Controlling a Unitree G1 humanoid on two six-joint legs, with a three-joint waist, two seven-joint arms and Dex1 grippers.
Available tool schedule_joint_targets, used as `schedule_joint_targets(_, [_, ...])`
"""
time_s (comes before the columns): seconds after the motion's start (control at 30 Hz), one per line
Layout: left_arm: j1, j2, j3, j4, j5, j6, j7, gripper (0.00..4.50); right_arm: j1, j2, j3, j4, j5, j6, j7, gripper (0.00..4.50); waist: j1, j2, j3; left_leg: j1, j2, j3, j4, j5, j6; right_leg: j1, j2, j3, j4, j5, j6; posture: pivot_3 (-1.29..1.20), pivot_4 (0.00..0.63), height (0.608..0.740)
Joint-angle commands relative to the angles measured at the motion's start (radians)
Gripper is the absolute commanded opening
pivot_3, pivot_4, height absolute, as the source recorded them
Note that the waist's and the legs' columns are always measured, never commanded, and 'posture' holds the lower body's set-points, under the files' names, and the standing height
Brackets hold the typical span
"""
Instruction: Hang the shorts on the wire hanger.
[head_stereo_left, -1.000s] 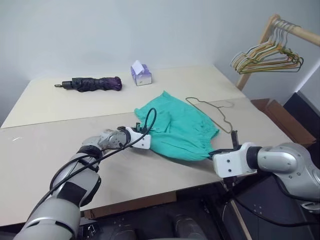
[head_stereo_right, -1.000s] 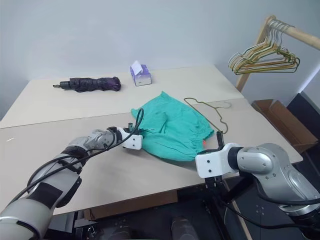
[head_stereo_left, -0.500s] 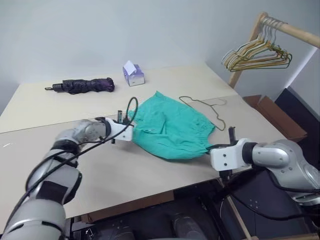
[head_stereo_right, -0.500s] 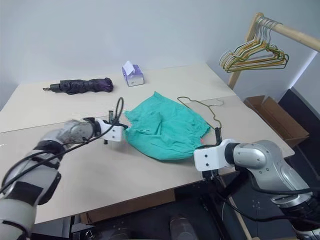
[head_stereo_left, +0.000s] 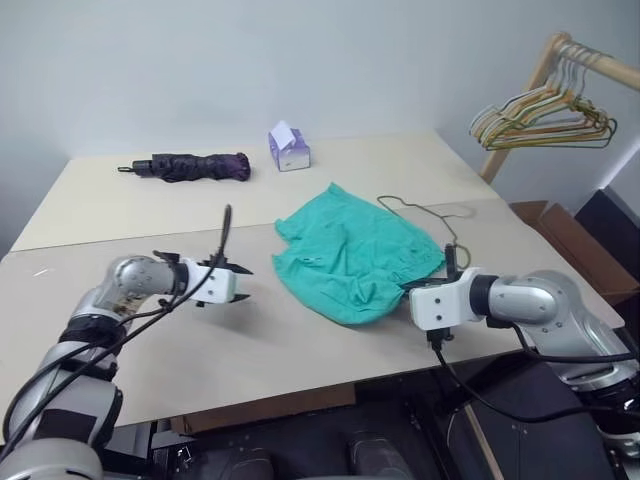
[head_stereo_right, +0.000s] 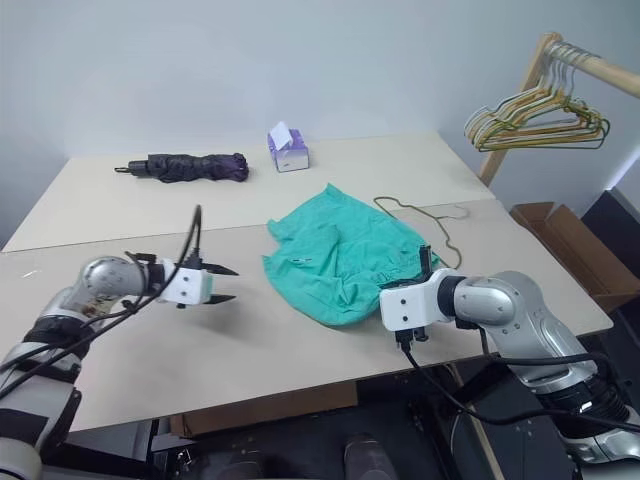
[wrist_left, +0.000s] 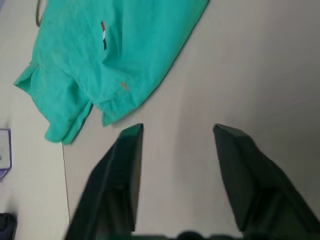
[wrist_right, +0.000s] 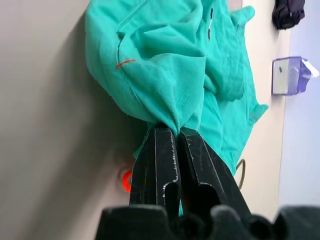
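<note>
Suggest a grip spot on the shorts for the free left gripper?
Take the shorts at the loose edge nearest the open left gripper, coming in low from that side. The right gripper is already pinching the opposite edge, so it likely spreads the cloth.

My left pincer (head_stereo_left: 240, 283) has let go of the shorts (head_stereo_left: 352, 255), opened, and drawn back; they seem bunched toward my right pincer (wrist_right: 175, 134).
</note>
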Motion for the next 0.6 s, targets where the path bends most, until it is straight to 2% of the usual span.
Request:
schedule_joint_targets(0.03, [-0.083, -0.041, -0.061, 0.075, 0.225, -0.038, 0.301, 3.63, -0.012, -0.009, -0.032, -0.027, 0.011, -0.012, 0.004, 0.0, 0.001, 0.0, 0.0, 0.0, 0.0, 0.0, 0.0, 0.0, 0.0, 0.0, 0.0, 0.0, 0.0, 0.0, 0.0, -0.15, 0.0, 0.74])
schedule_joint_targets(0.13, [-0.149, -0.094, -0.14, 0.16, 0.389, -0.033, 0.518, 4.48, 0.006, -0.024, -0.056, -0.052, 0.022, -0.004, 0.011, 0.0, 0.016, 0.0, -0.001, 0.0, -0.001, 0.0, 0.001, 0.0, 0.0, 0.001, -0.001, 0.0, 0.0, 0.0, 0.0, -0.17, 0.0, 0.74])
schedule_joint_targets(0.23, [-0.206, -0.148, -0.214, 0.226, 0.518, -0.001, 0.747, 4.48, 0.032, -0.044, -0.086, -0.091, 0.046, 0.01, 0.027, 0.0, 0.019, 0.0, -0.001, 0.0, -0.002, 0.0, 0.001, 0.0, 0.0, 0.001, -0.001, 0.0, -0.001, -0.001, 0.002, -0.19, 0.0, 0.74])
schedule_joint_targets(0.3, [-0.241, -0.186, -0.262, 0.27, 0.577, 0.013, 0.834, 4.48, 0.038, -0.049, -0.098, -0.114, 0.061, 0.025, 0.035, 0.0, 0.019, 0.0, -0.001, 0.0, -0.002, 0.0, 0.001, 0.0, 0.001, 0.001, -0.001, 0.0, -0.001, -0.001, 0.002, -0.21, 0.0, 0.74])
schedule_joint_targets(0.43, [-0.29, -0.234, -0.337, 0.347, 0.656, 0.032, 0.922, 4.48, 0.037, -0.051, -0.111, -0.139, 0.074, 0.046, 0.043, 0.0, 0.018, 0.002, -0.005, 0.0, -0.002, 0.0, 0.002, 0.0, 0.001, 0.001, -0.002, 0.0, -0.001, -0.004, 0.008, -0.22, 0.0, 0.74])
schedule_joint_targets(0.6, [-0.338, -0.301, -0.372, 0.415, 0.68, 0.084, 0.973, 4.48, 0.035, -0.055, -0.12, -0.154, 0.08, 0.058, 0.041, 0.0, 0.019, 0.004, -0.008, 0.0, -0.002, 0.0, 0.002, 0.0, 0.0, 0.002, -0.002, 0.0, -0.001, -0.004, 0.008, -0.23, 0.0, 0.74])
